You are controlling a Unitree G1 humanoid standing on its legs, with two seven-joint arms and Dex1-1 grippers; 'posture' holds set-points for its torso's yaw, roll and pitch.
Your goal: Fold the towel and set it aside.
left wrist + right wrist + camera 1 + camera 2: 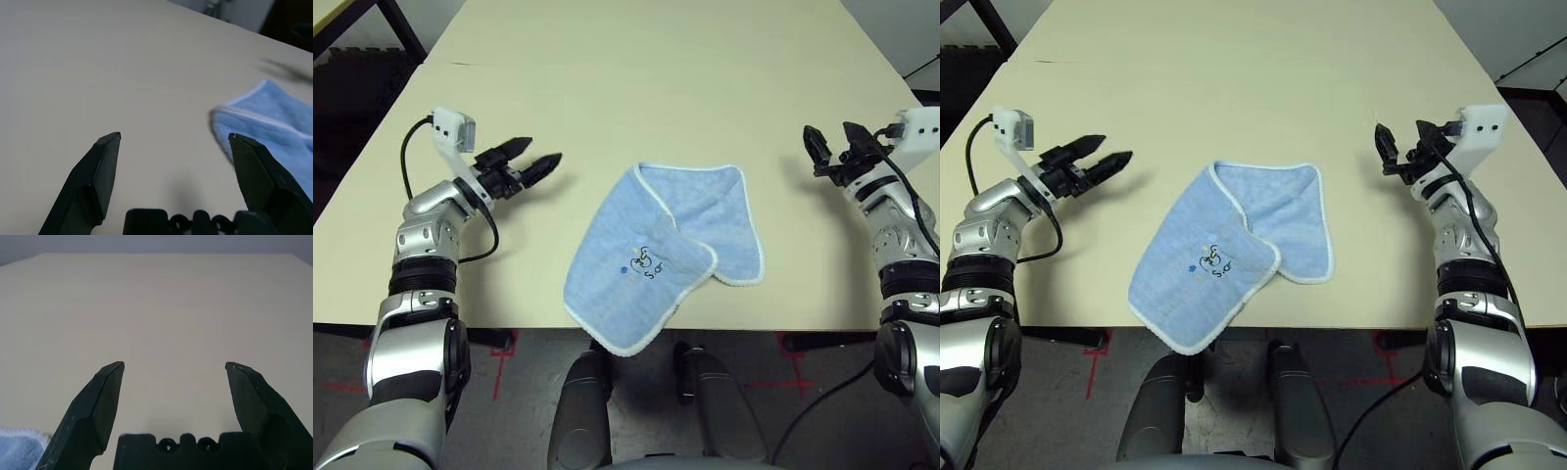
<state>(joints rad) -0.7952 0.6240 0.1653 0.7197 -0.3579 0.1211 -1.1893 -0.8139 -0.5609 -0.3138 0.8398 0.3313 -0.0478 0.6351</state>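
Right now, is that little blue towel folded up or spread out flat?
Loosely folded, not neatly: the towel lies on the table with one flap doubled over its middle beside the dark print, and one corner hangs over the near edge.

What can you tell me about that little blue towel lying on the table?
The towel is a small light-blue cloth that looks like soft terry, edged with white stitching. It lies loosely doubled over in a rough V, one flap overlapping the other, with a small dark cartoon print on the upper flap. It rests on the cream table near the front edge, and one corner hangs slightly past that edge. Nothing else touches it: both of the robot's grippers are off to its sides, clear of the cloth.
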